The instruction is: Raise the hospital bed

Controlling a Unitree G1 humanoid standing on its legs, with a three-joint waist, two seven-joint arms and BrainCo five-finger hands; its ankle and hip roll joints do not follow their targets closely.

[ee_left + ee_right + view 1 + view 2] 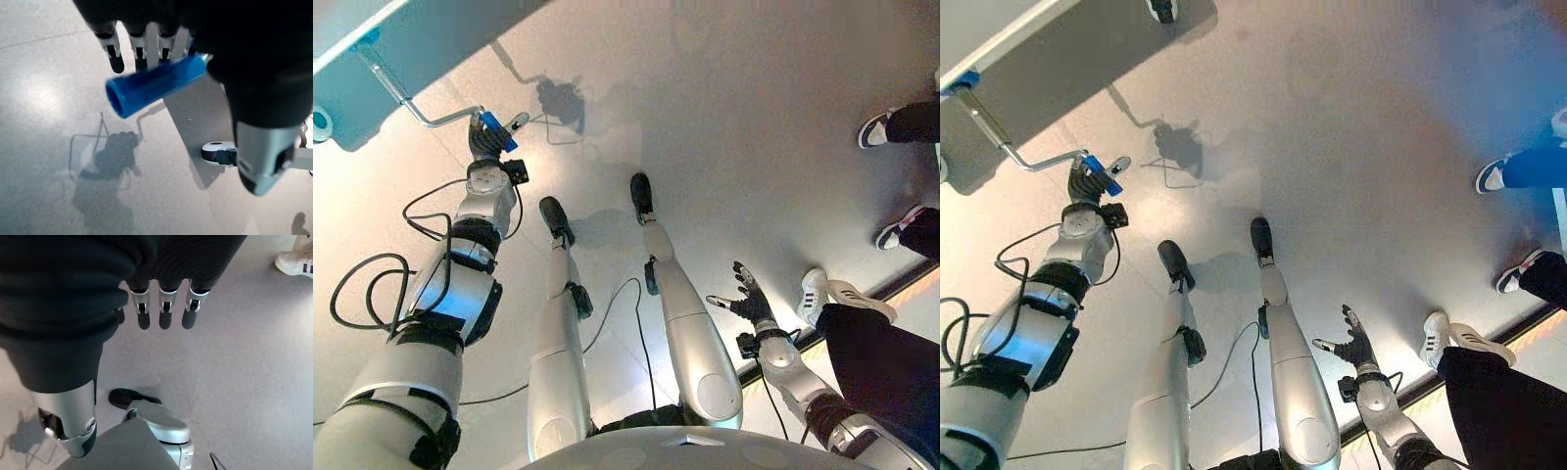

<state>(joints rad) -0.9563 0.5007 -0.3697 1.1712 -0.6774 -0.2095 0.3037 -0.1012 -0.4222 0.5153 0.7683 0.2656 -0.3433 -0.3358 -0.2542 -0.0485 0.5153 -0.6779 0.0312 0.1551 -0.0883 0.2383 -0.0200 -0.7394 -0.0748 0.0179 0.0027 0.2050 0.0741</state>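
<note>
At upper left I see the hospital bed point(372, 39), its crank point(416, 106) running down to a blue handle point(497, 131) that my left robot hand point(485, 143) has its fingers spread open beside. I judge cranking is in hand; next I must turn steadily. My right robot hand point(747, 299) hangs spread, idle, at lower right beside a person's shoes point(830, 296).

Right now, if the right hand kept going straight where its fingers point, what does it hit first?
Probably just the grey floor. The right hand is open, holding nothing, nothing visible past its fingertips; a person's white shoe sits off to the side. Depth is unclear.
</note>
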